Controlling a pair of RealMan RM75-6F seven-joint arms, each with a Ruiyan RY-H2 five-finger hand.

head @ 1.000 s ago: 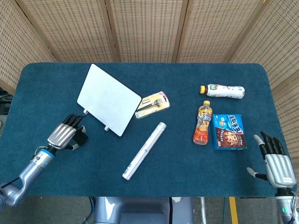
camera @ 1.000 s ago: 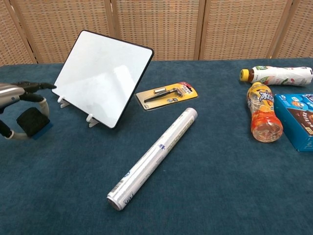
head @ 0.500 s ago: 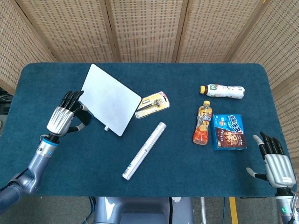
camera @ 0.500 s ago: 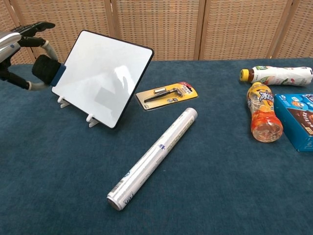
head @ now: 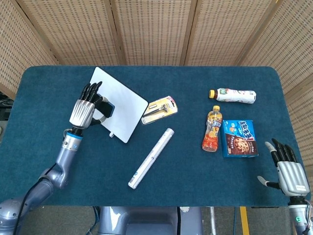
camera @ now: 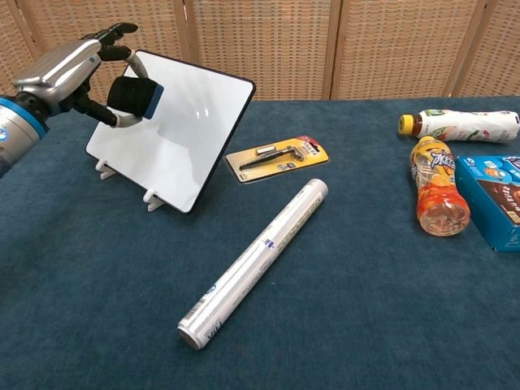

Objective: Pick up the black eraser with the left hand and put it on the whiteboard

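Observation:
My left hand holds the black eraser, which has a blue back. It is raised in front of the upper left part of the white whiteboard. The board leans tilted on small white feet at the left of the blue table. Whether the eraser touches the board surface I cannot tell. My right hand hovers above the table's front right edge, fingers spread and empty, seen only in the head view.
A silver foil roll lies diagonally mid-table. A yellow razor pack sits right of the board. At right are an orange drink bottle, a lying white bottle and a blue cookie box.
My left hand has carried the eraser up from the table's left side and rightward, to just in front of the whiteboard's upper left. The right hand stayed put.

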